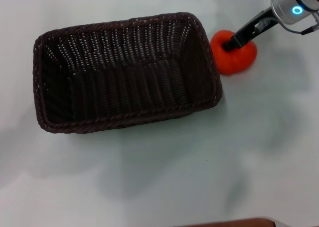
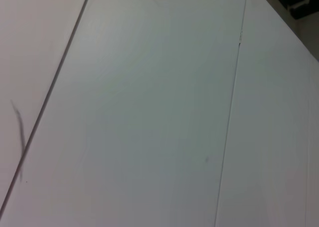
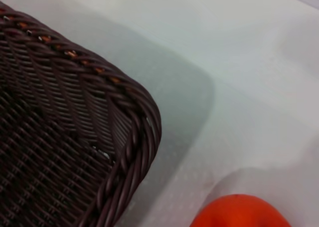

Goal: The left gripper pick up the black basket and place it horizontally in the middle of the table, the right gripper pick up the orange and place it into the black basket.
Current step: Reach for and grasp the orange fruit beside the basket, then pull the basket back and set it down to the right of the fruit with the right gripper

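Observation:
The black basket (image 1: 124,72) lies lengthwise across the middle of the table (image 1: 159,177), open side up and empty. Its rim corner also shows in the right wrist view (image 3: 134,112). The orange (image 1: 234,55) sits on the table just off the basket's right end, and it shows at the edge of the right wrist view (image 3: 241,212). My right gripper (image 1: 233,41), with its silver wrist and blue ring light, comes in from the far right and its tip is at the top of the orange. My left gripper is out of view; its wrist view shows mostly white panels (image 2: 149,117).
A thin seam line (image 2: 229,117) and another dark line (image 2: 45,102) cross the white panels in the left wrist view. A brown edge (image 1: 234,222) shows at the near side of the table.

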